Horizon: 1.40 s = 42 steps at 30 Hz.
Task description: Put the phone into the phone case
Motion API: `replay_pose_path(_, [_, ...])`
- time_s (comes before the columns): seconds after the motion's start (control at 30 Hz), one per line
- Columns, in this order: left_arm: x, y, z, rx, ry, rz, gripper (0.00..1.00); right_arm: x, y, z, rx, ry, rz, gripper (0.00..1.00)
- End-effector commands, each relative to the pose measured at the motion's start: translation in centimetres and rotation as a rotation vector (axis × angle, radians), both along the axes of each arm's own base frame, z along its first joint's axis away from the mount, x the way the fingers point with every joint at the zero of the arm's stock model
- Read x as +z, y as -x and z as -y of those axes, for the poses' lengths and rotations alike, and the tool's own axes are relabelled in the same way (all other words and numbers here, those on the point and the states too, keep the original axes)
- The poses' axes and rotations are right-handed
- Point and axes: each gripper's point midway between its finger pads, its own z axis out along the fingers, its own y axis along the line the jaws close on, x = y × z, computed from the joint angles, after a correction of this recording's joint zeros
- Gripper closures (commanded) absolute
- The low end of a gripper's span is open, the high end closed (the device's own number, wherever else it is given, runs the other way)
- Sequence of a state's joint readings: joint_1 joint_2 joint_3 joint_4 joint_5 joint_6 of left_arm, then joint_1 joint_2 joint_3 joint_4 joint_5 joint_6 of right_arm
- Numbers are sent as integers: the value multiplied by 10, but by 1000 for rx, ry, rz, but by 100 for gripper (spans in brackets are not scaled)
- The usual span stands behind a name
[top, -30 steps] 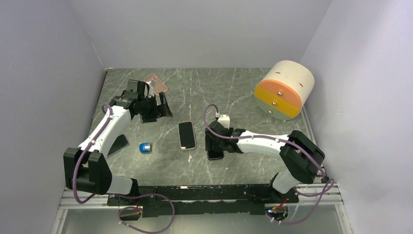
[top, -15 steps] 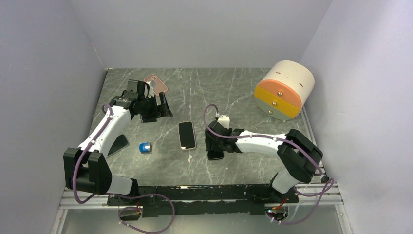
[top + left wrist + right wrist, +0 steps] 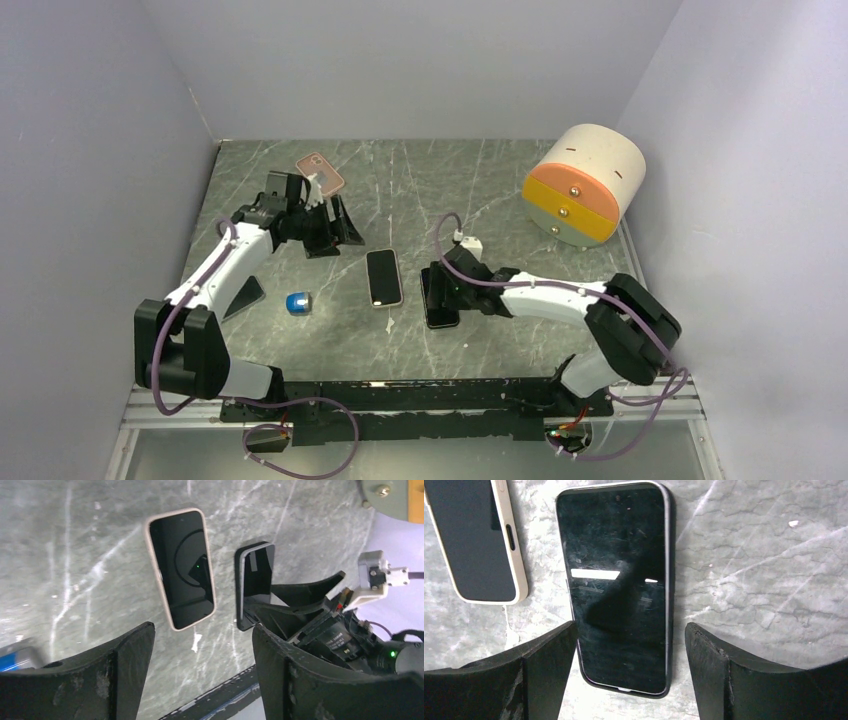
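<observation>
One dark phone (image 3: 441, 313) lies partly hidden beneath the right gripper (image 3: 436, 285).

The left arm (image 3: 207, 270) and right arm (image 3: 550, 293) each consist of white tubular links joined by black joint housings, mounted on a common black base rail (image 3: 400, 393). Purple cables (image 3: 436, 237) loop along both arms, and a white connector block (image 3: 463, 241) sits at the right wrist. The fingers (image 3: 300, 680) are matte black, broad and tapered.
</observation>
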<state>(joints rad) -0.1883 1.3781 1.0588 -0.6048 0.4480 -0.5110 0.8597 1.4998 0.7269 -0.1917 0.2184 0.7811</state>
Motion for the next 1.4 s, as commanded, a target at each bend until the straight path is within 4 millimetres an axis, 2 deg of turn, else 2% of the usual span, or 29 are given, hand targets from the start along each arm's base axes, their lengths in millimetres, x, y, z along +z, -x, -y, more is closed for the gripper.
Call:
replay_pose_path(0.0, [15, 1, 36, -67, 107, 30, 25, 10, -1, -2, 33, -137, -5, 17])
replay_pose_path(0.27, [-9, 19, 104, -172, 124, -32, 36, 18, -5, -4, 34, -310, -4, 15])
replay_pose_path(0.43, [-30, 26, 137, -216, 130, -73, 44, 23, -2, -4, 34, -405, 5, 15])
replay_pose_path(0.5, [-45, 28, 145, -227, 110, -96, 47, 24, -2, -4, 34, -429, 5, 15])
replay_pose_path(0.67, [-73, 33, 155, -236, 85, -161, 54, 25, -1, -5, 28, -471, 0, 14])
replay_pose_path(1.0, [-106, 50, 172, -286, 72, -225, 59, 28, -2, -7, 12, -523, -6, 13])
replay_pose_path(1.17, [-113, 60, 178, -324, 80, -244, 67, 37, -5, -10, 1, -590, -9, 13])
replay_pose_path(1.37, [-120, 70, 176, -342, 72, -269, 71, 56, -13, -13, 25, -602, 19, 12])
